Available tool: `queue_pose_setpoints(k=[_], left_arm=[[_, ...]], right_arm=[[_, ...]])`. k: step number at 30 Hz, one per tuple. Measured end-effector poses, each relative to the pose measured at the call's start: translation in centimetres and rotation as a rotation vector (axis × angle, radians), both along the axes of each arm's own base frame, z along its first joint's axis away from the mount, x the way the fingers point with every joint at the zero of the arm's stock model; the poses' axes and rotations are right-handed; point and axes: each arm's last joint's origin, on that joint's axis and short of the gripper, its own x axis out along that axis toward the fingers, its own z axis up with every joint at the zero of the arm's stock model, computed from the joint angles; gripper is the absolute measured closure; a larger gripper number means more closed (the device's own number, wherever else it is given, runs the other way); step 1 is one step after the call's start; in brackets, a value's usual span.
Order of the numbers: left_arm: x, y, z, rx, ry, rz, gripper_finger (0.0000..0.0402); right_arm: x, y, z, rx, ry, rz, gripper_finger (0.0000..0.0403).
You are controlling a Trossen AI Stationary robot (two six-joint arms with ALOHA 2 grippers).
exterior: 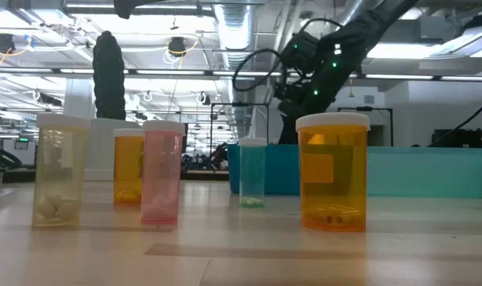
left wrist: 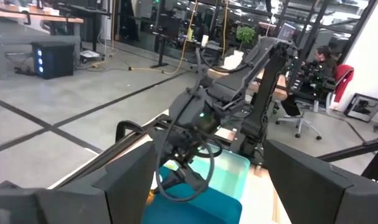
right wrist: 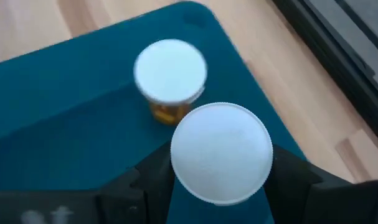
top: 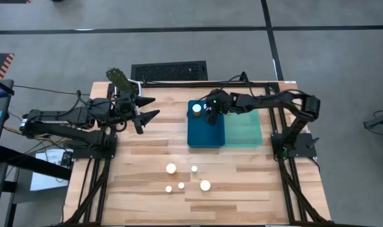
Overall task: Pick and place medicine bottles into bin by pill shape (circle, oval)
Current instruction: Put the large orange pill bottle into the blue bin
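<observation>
My right gripper (top: 210, 114) is over the dark blue bin (top: 206, 135), shut on a medicine bottle whose round white cap (right wrist: 220, 152) fills the gap between its fingers. A second bottle (right wrist: 169, 73), amber under a white cap, stands upright on the bin's floor just beyond it (top: 196, 110). Several more medicine bottles stand upright on the wooden table near its front edge (top: 171, 168) (top: 205, 185); in the low view they are clear, orange, pink and teal (exterior: 332, 171). My left gripper (top: 154, 107) hangs open at the table's far left, above the wood. My right gripper pinches the bottle between its two fingers (right wrist: 152, 180), one on each side just below the cap's rim (right wrist: 182, 180). The fingers slant down from the table's right side. The wide cap hides the bottle's body and its bottom, so whether it rests on the bin's floor cannot be told.
A lighter teal bin (top: 243, 126) adjoins the blue one on its right. A black grille (top: 169, 70) lies on the floor beyond the table's far edge. Bare wood lies between the bins and the standing bottles.
</observation>
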Motion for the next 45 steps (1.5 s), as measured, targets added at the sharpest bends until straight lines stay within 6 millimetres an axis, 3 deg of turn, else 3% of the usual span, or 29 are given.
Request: queue_pose_setpoints(k=[6, 45], left_arm=[[0.0, 0.0, 0.0, -0.003, -0.001, 0.000, 0.0110], [0.0, 0.0, 0.0, -0.003, -0.001, -0.001, 0.0110]], right_arm=[[-0.5, -0.5, -1.3, 0.052, 0.029, -0.002, 0.0183], [-0.2, -0.7, -1.5, 0.041, 0.016, 0.011, 0.0174]])
